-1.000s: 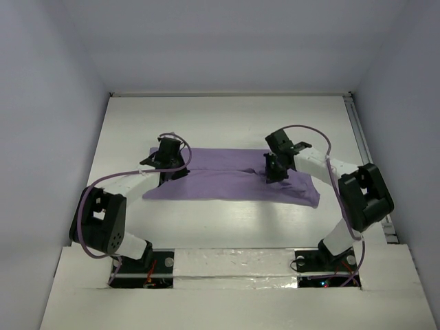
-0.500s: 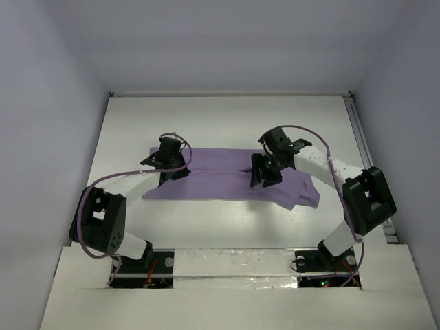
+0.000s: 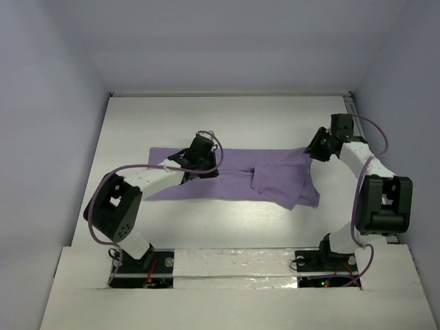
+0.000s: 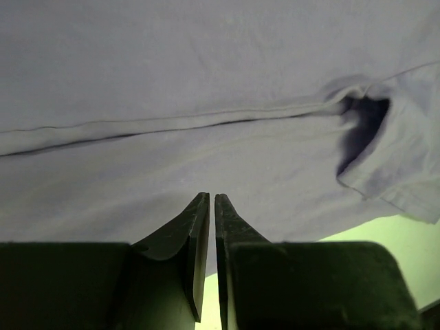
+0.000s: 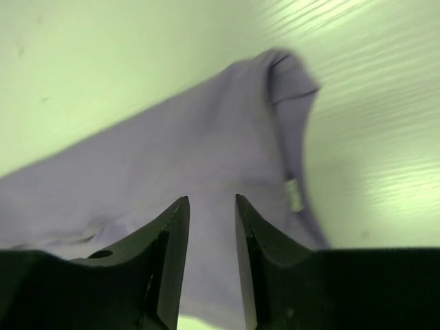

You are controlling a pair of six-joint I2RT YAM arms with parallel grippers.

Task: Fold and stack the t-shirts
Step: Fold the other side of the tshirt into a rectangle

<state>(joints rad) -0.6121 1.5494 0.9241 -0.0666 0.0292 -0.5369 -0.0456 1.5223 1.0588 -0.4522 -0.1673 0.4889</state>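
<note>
Lavender short-sleeved soft cloth t-shirt lies on the white table, approx. mid-table, long side running left-right. Its right end is doubled over in 1 rumpled flap. Left gripper sits over the shirt, left of centre, jaws nearly together w/ only a thin slit, no cloth pinched. Right gripper is by the shirt's far right corner, jaws apart, empty.
</note>
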